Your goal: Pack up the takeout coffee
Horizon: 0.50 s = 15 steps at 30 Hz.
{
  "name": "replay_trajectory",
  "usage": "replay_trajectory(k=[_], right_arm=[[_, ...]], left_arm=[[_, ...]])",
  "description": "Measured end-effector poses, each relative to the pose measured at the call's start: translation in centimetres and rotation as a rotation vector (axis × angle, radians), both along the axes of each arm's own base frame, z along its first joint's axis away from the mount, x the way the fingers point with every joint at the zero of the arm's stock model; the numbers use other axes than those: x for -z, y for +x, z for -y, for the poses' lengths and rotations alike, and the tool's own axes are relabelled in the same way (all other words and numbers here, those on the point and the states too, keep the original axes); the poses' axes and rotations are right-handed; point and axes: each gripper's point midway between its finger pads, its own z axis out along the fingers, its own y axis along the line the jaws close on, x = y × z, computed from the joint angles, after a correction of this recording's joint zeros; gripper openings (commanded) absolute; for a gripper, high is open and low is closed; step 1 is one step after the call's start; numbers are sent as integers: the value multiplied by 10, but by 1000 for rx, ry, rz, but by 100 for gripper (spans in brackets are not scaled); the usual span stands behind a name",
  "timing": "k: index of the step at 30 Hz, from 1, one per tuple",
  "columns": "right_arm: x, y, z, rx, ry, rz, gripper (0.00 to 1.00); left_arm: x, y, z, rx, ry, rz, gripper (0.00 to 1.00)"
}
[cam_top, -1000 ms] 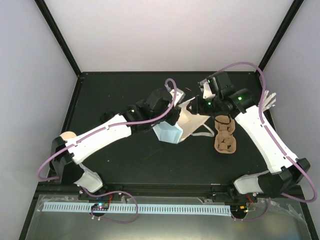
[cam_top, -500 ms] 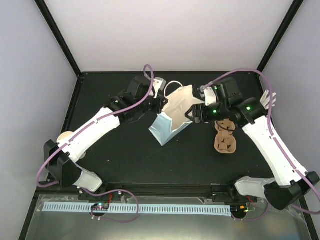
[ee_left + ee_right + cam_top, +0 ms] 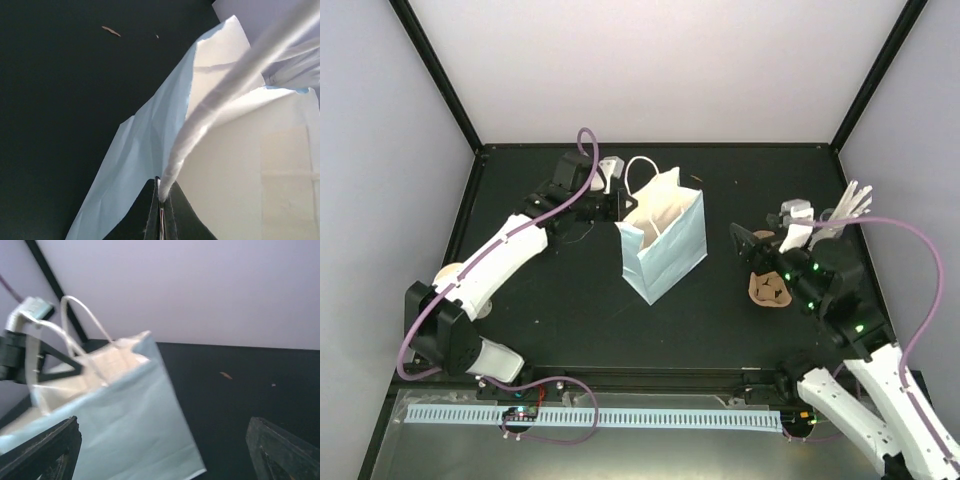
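Black tabletop (image 3: 570, 320) fills the floor of an enclosure with pale walls, and a light-blue paper bag (image 3: 665, 245) stands upright on it with its mouth open. The left gripper (image 3: 612, 203) sits at the bag's far-left top corner, its fingers (image 3: 151, 215) pressed together on one white handle (image 3: 215, 100), which runs up and away from the fingertips across the bag's pale inside. The bag's blue outer wall lies just to the left of those fingertips. The right gripper (image 3: 752, 245) hovers to the right of the bag, clear of it, with its fingers (image 3: 45, 450) spread wide and nothing between them. Seen from its wrist, the bag fills the space ahead and to the left of the fingers. The brown pulp cup carrier (image 3: 770, 292) lies on the table just behind and below the right fingers, partly hidden under that arm. A glass of white sticks (image 3: 850, 200) stands further off to their right.
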Motion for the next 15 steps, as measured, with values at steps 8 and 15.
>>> replay_trajectory(k=[8, 15], right_arm=[[87, 31, 23, 171, -129, 100, 91], [141, 57, 37, 266, -288, 156, 88]], left_arm=[[2, 9, 2, -67, -161, -50, 2], [-14, 18, 9, -87, -239, -27, 2]])
